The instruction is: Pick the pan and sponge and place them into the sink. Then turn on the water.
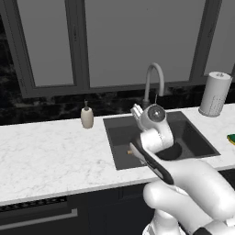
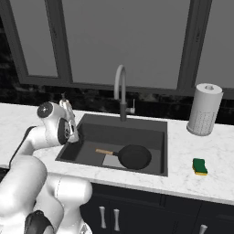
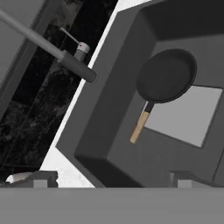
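Hand view: the claw (image 3: 111, 177) hangs wide open and empty over the sink (image 3: 100, 131). Ahead of it the pan (image 3: 166, 75) lies on the floor; the sponge (image 2: 199, 167) sits well apart.

You are looking at the pan (image 2: 134, 156) lying in the sink (image 2: 151, 127), partly over the square patch (image 2: 110, 160) on its floor. The faucet (image 2: 120, 87) is standing behind the sink. The sponge (image 2: 199, 166) is sitting on the surface (image 2: 192, 178) right of the sink, with the paper towel roll (image 2: 204, 109) standing behind it.
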